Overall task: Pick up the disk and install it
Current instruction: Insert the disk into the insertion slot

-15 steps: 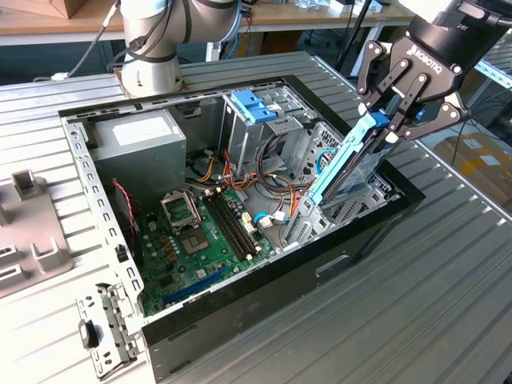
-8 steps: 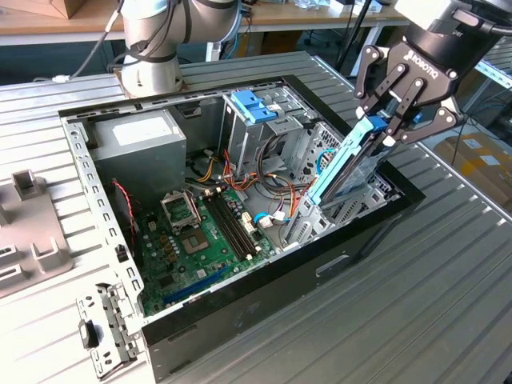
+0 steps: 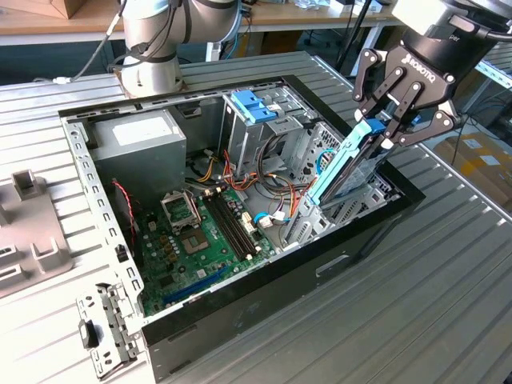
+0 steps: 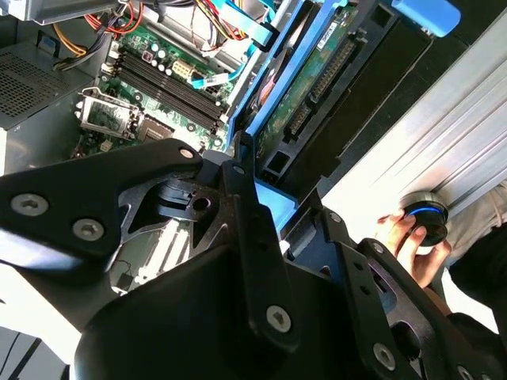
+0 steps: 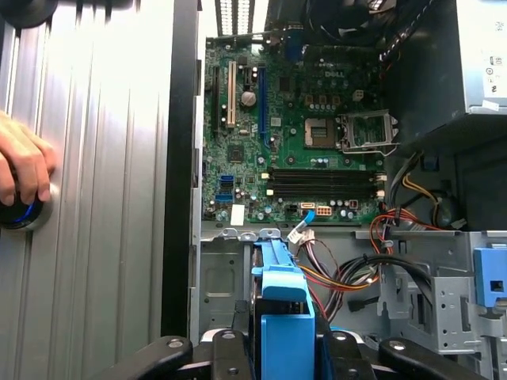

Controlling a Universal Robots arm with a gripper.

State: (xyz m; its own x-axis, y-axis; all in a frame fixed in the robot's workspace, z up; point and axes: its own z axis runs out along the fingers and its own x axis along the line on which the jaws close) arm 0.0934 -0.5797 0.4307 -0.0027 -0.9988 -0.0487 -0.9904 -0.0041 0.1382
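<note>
The disk [image 3: 350, 166] is a dark drive in a bright blue carrier. It hangs tilted, its lower end dipping into the drive bay [image 3: 344, 210] at the exterior view's right side of the open computer case [image 3: 240, 308]. My gripper [image 3: 386, 130] is shut on the disk's upper blue end, above the case's edge. In the second wrist view the disk [image 4: 313, 75] stretches away from my gripper [image 4: 273, 198] toward the bay. In the first wrist view the blue carrier [image 5: 281, 313] stands between my fingers [image 5: 226, 342].
Inside the case lie a green motherboard [image 3: 192, 232], a grey power supply [image 3: 140, 140], loose cables [image 3: 272, 188] and a paler blue bracket [image 3: 252, 104]. The arm's base [image 3: 152, 56] stands behind the case. A person's hand [image 5: 24, 170] rests on a round knob [image 4: 424, 218] on the ribbed table.
</note>
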